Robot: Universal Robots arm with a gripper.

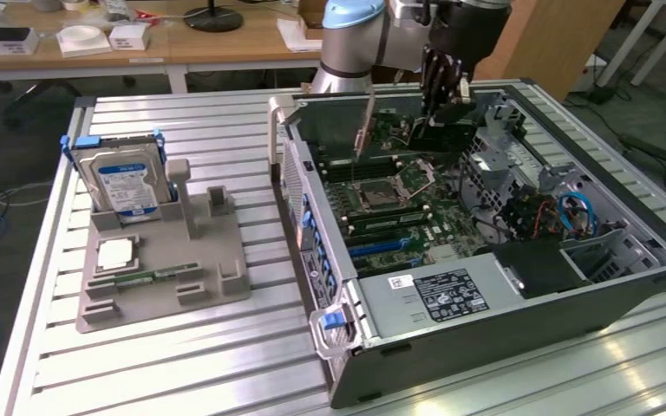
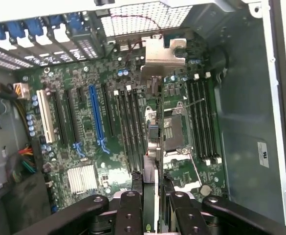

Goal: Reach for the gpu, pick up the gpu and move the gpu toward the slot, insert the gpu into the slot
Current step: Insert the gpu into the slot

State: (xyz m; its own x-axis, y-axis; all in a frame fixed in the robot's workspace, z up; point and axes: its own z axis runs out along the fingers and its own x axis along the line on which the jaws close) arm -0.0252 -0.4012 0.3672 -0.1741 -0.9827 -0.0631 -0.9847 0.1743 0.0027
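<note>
Inside the open computer case (image 1: 541, 303), my gripper (image 1: 443, 85) is shut on the gpu (image 1: 447, 134). The dark card hangs from it above the far end of the green motherboard (image 1: 426, 217). In the wrist view the gpu (image 2: 153, 147) is seen edge-on between the two black fingers (image 2: 131, 208), its metal end bracket (image 2: 163, 54) pointing away from the gripper (image 2: 153, 198). It hovers over the memory sockets beside the processor socket (image 2: 174, 132). The slot (image 2: 97, 117), a long blue connector, lies off to one side of the card, and the card does not touch it.
A grey fixture (image 1: 159, 277) at the exterior view's left holds a blue-labelled hard drive (image 1: 125, 180), a square silver chip (image 1: 117, 253) and a small memory stick. The case's walls, drive cage (image 1: 519, 165) and cables (image 1: 571, 212) surround the motherboard. A white slot (image 2: 45, 116) lies beyond the blue one.
</note>
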